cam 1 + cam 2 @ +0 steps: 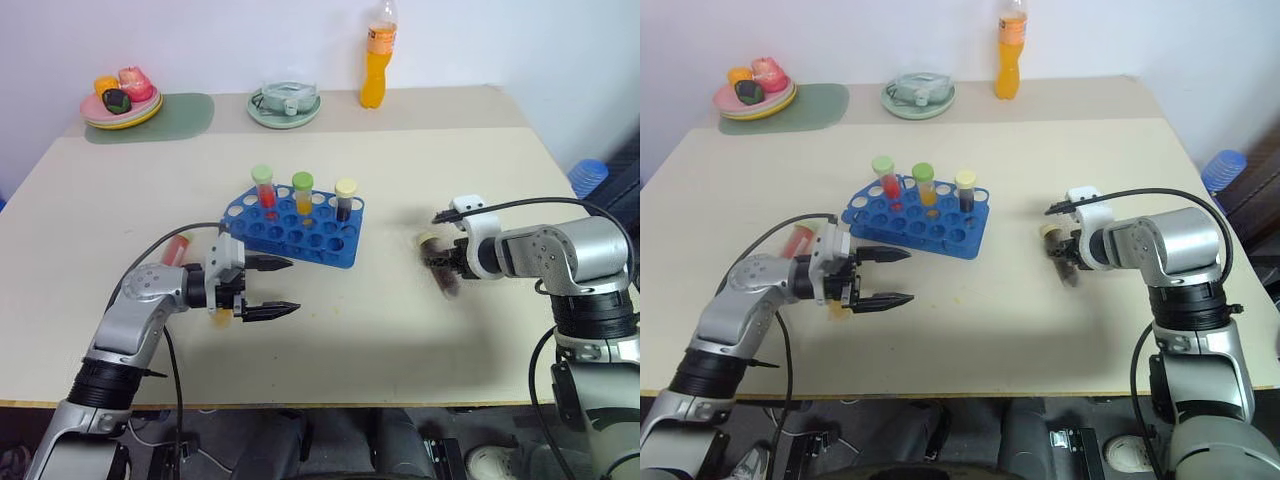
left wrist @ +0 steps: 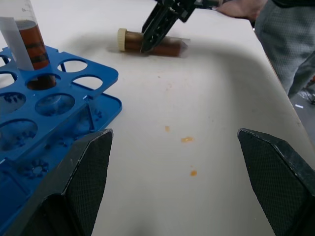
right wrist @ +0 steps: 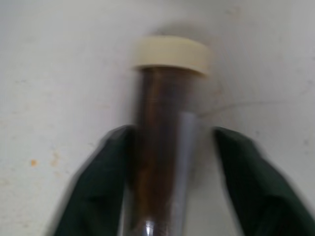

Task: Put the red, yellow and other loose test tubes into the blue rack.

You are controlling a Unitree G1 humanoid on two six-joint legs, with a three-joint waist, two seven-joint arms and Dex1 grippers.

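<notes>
Red tube half behind left arm.

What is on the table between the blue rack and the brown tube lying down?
Just bare beige tabletop between the blue plastic rack and the cream-capped brown tube, plus small orange specks seen in the left wrist view.

The worktop looks matt, smooth and cream, lightly speckled with stains. The blue rack is glossy moulded plastic. The brown tube has clear shiny walls and a dull cream cap, held between matt black fingers
</notes>
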